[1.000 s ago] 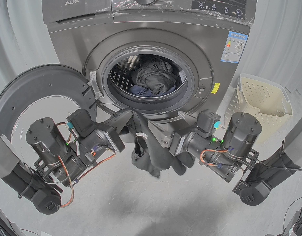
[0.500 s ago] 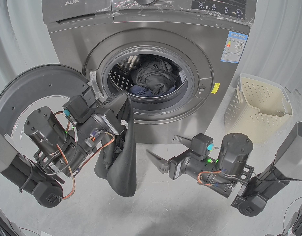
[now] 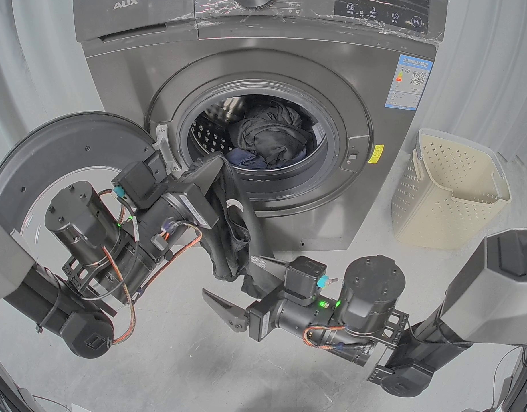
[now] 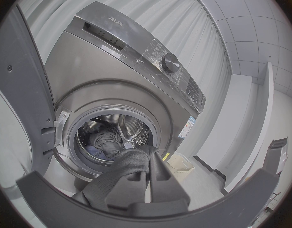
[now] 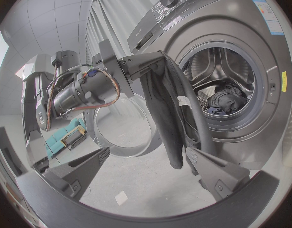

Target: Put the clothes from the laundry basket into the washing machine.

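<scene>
One dark garment [image 3: 234, 230] between left fingers [image 4: 163, 178]

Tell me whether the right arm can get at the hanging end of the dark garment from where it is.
Probably yes: the right gripper is open just beside the lower end of the dark garment, which hangs free from the left gripper, with nothing between them.

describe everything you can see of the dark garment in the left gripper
The dark garment is black, soft knit-looking fabric with a small white label. The left gripper is shut on its top edge, so it hangs limp and bunched outside the washing machine opening, off the floor. Its lower end hangs beside the open right gripper; contact there is unclear.
</scene>
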{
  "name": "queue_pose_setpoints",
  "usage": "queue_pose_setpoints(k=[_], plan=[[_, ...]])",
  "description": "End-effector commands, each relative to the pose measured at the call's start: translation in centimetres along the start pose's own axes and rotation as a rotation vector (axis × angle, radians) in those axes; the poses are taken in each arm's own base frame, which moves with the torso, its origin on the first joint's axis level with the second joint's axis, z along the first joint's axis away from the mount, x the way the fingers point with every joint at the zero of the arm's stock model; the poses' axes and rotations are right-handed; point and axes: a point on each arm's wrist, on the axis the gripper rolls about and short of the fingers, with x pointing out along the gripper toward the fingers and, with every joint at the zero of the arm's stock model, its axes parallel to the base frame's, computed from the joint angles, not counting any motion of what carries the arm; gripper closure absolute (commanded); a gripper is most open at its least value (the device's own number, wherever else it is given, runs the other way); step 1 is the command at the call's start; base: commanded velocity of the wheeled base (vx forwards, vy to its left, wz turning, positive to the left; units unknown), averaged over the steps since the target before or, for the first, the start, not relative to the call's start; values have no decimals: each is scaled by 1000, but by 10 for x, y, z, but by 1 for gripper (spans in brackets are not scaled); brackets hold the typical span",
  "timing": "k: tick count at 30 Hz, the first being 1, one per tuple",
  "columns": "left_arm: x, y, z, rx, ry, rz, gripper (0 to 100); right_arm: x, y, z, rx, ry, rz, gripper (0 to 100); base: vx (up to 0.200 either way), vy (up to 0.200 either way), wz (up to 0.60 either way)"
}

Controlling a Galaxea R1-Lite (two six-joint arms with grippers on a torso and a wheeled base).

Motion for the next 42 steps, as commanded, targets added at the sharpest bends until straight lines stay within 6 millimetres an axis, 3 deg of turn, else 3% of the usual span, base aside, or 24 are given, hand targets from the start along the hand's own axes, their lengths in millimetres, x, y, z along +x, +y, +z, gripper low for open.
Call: queue_pose_setpoints(k=[1,7,13,19,34,42], plan=[[0,0,0,-1,-1,0,100,21,3,-2,76,-24,25,0,0,0,0],[0,-1,3,-2,-10,-5,100,32,-6,-13,141,21,20,0,0,0,0],[-1,-2,5,-2,-16,-7,100,53,-41,-36,137,33,-45,0,0,0,0],[-1,-3,8,-4,-24,-13,100,60,-53,-50,138,37,-60,0,0,0,0],[-2,-4,11,-6,-31,-17,100,77,-84,-61,74,-2,-156,0,0,0,0],[-3,-4,9,-5,-24,-16,100,85,-95,-46,25,-61,-226,0,0,0,0]])
